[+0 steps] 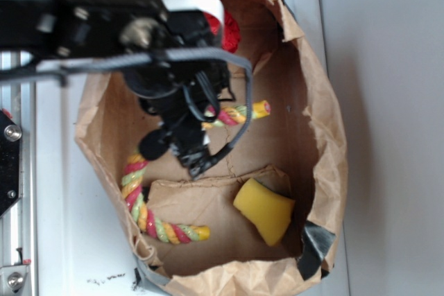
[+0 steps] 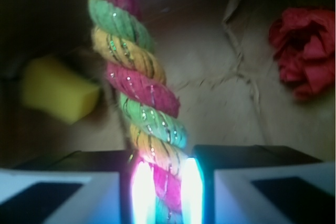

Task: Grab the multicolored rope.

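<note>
While the black WidowX arm is hanging over the crumpled brown paper bag (image 1: 326, 136), the thick twisted red-pink, yellow-orange & green multicolored rope (image 1: 142, 209) is curving along the bag's left side in the exterior view, one end lying at the lower middle, the other poking out right of the arm near the bag's centre. The gripper (image 2: 163, 192) is sitting w/ its two pads either side of the rope's mid-section in the wrist view, jaws drawn in narrow & seemingly pressing the strands, so it's prob. clamping the rope.

Going L to R in the exterior view: rope, then the soft yellow sponge block (image 1: 265, 211) at lower right, w/ the crumpled red cloth ball (image 1: 227, 32) at the top, partly hidden behind the arm.

Risks, as a judgement: the rope is long & floppy, so its ends could be dragging on the bag wall or snagging a fold during a lift, tugging the bag along. The grip could also be slipping if the pads are catching only the outer strands.

Count: 1 rope, 1 sponge, 1 cloth ball, 1 bag, 1 gripper.
</note>
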